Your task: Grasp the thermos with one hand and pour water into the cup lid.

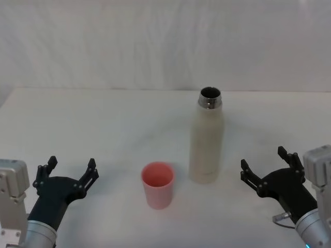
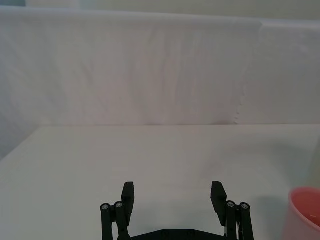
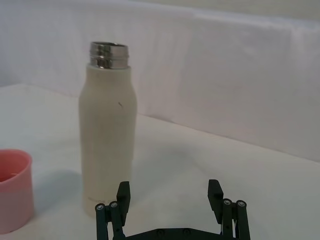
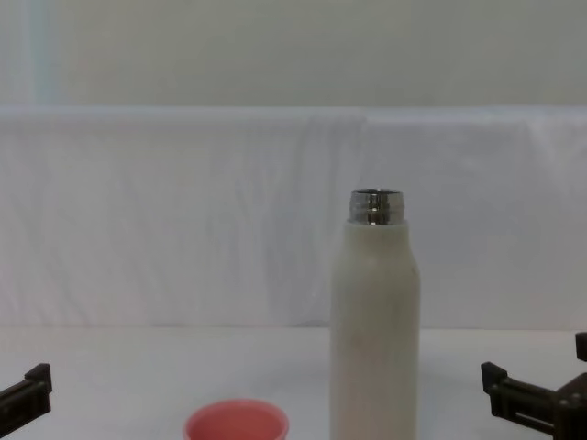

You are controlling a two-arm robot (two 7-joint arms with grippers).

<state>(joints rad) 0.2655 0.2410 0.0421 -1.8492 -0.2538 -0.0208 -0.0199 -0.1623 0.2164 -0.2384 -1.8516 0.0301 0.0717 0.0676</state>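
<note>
The cream-white thermos (image 1: 207,138) stands upright near the table's middle, its steel neck uncapped; it also rises in the chest view (image 4: 374,321) and the right wrist view (image 3: 107,135). The pink cup lid (image 1: 158,184) sits upright just left of and nearer than the thermos, seen too in the chest view (image 4: 237,425), the right wrist view (image 3: 14,189) and the left wrist view (image 2: 304,214). My right gripper (image 1: 266,165) is open to the right of the thermos, holding nothing (image 3: 170,192). Low at the left, my left gripper (image 1: 71,168) is open and empty (image 2: 172,192).
A white table (image 1: 103,129) carries everything, with a white draped backdrop (image 1: 165,41) behind its far edge. Bare surface lies between each gripper and the two objects.
</note>
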